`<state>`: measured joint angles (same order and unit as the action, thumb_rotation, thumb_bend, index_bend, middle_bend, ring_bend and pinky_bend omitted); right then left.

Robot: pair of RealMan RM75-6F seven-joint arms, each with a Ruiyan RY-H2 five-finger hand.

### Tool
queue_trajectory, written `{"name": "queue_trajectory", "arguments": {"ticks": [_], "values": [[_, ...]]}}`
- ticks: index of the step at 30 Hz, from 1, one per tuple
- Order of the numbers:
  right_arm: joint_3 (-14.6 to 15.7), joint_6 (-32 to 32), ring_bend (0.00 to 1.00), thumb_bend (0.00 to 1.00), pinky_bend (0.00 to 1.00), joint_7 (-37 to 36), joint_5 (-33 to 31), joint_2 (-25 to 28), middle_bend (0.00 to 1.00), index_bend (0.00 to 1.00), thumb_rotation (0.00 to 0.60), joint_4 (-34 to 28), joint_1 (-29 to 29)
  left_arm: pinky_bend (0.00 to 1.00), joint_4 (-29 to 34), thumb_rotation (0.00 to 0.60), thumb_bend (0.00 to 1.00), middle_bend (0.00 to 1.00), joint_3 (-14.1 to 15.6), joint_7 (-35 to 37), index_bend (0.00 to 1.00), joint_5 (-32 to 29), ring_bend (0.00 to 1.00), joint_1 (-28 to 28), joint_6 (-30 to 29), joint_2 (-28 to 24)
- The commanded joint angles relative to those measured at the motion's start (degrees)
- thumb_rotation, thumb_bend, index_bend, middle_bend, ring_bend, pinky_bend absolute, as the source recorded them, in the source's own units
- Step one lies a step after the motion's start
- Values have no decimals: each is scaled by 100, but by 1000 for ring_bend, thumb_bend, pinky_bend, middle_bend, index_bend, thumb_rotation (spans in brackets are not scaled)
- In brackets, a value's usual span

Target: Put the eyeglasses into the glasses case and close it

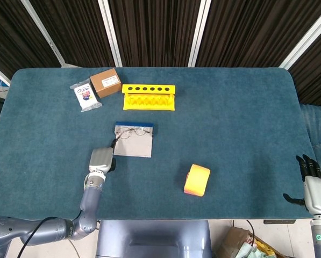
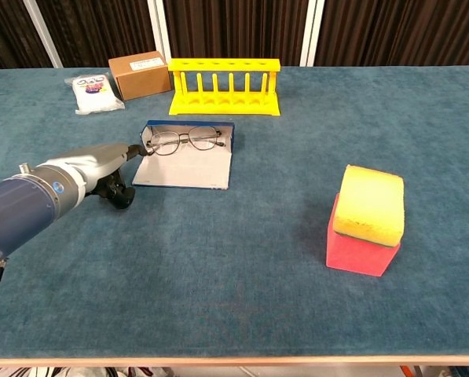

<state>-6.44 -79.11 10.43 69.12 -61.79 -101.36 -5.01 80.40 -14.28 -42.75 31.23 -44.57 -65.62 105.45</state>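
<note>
The glasses case lies open and flat on the blue table, its grey lid spread towards me. The thin-framed eyeglasses lie in its far, blue-rimmed half. My left hand hovers low just left of the case and holds nothing. Its fingertips reach to the case's left edge; whether they touch it I cannot tell. My right hand hangs off the table's near right corner with its fingers spread and empty. The chest view does not show it.
A yellow tube rack stands behind the case. A brown box and a small packet lie at the far left. A yellow and red sponge block sits right of centre.
</note>
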Motion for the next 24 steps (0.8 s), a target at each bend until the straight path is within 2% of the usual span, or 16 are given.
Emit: {"name": "queue_trajectory", "arguments": {"ticks": [1,24], "values": [[-4,-5,0,0,210,3,-2,-1,0,0,600,1,0,858,-40,600,578,901,-7,-43,0,-29,895,-23,7,34],[-15,-7,0,0,211,16,-48,-7,0,0,600,-6,3,859,-357,600,577,901,-141,-120,0,-106,896,-105,35,193]]}}
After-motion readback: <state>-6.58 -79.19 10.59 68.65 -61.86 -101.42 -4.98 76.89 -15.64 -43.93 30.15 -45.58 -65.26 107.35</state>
